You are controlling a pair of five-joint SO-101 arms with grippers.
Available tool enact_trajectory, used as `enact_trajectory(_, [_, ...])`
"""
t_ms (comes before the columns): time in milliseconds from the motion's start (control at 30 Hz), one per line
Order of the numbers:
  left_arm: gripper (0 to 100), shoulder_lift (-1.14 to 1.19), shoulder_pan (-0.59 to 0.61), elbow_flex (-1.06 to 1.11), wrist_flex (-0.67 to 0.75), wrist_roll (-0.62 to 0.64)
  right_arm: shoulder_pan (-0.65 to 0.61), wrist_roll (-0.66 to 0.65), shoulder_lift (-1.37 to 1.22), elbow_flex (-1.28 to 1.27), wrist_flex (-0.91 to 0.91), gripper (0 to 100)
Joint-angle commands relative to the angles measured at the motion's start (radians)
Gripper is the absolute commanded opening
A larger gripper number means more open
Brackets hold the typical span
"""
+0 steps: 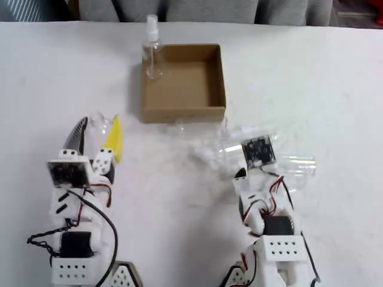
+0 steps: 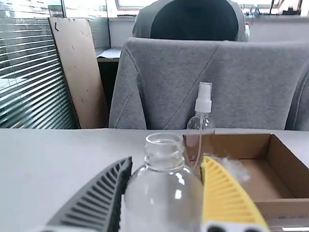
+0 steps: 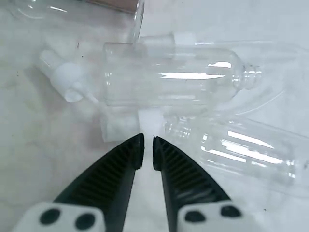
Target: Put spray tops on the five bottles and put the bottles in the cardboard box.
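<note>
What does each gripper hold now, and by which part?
The left gripper holds a topless bottle by its body, below the neck. The right gripper, shut near the spray tops, seems empty.

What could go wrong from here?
The right tool is close over loose spray tops and lying bottles; a nudge could roll them away. The left tool grips the uncapped bottle by its round body, so pressing a top on may twist it. The capped bottle standing in the cardboard box could be toppled.

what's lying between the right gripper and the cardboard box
A clear bottle on its side and a loose spray top, shown in the right wrist view.
</note>
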State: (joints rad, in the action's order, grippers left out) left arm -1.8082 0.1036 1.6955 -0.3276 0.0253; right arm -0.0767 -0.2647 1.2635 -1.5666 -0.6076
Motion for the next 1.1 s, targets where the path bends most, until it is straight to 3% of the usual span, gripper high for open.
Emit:
enact_trajectory(0, [2, -0.008, 0.036, -0.003, -0.005, 0.072, -0.085, -0.063, -0.002, 0.252, -0.277, 1.8])
enact_trajectory(100, [2, -0.008, 0.048, -0.006, -0.063, 0.072, -0.170, -0.175, -0.004, 0.316, -0.381, 1.8])
enact_trajectory(200, [2, -0.008, 0.048, -0.054, -0.224, 0.072, -0.236, -0.178, -0.005, 0.315, -0.414, 1.8])
enact_trajectory(333, [2, -0.007, 0.042, -0.135, -0.407, 0.069, -0.245, -0.150, -0.005, 0.265, -0.392, 1.8])
enact_trajectory(500, [2, 0.096, 0.041, -0.233, -0.511, 0.002, -0.219, -0.153, -0.005, 0.210, -0.367, 1.8])
enact_trajectory(867, [2, 1.202, -0.015, -0.769, -0.502, -0.075, -0.150, -0.155, -0.002, 0.083, -0.245, 1.8])
enact_trajectory(1067, [2, 1.632, -0.008, -0.970, -0.500, -0.077, -0.150, -0.155, -0.002, 0.077, -0.245, 1.8])
